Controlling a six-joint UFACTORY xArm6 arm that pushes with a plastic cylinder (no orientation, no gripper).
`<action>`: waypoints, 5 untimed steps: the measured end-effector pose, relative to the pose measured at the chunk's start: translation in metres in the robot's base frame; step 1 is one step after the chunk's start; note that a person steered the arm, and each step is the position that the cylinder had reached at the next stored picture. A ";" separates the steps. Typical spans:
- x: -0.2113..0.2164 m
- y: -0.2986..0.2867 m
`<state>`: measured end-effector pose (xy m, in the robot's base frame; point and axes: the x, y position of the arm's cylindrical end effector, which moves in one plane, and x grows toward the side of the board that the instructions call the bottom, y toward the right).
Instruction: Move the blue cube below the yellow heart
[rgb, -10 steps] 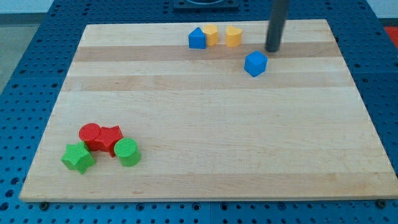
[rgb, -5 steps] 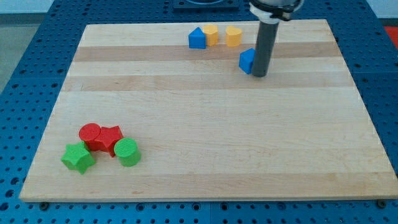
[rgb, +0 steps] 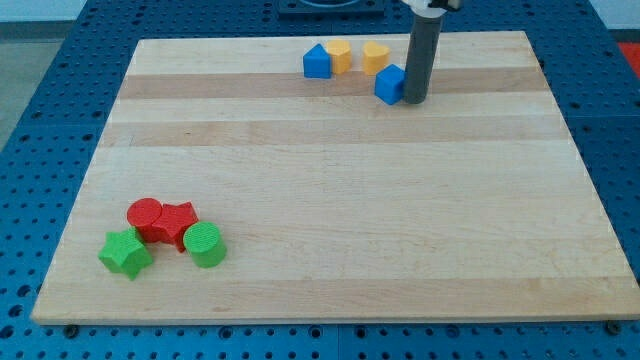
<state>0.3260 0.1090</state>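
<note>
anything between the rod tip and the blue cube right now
Nothing: in the camera view my tip sits right against the blue cube on the view's right side, no visible gap.

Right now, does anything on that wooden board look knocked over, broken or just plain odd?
Nothing stands out. My tip rests against the right side of the blue cube, which sits just below the yellow heart. The other blocks lie flat in two tidy clusters, and the wooden board looks undamaged.

Blue cube (rgb: 389, 84) between yellow heart (rgb: 375, 57) and my tip (rgb: 414, 99)
</note>
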 end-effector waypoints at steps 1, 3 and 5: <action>-0.002 -0.002; -0.007 -0.020; -0.007 -0.039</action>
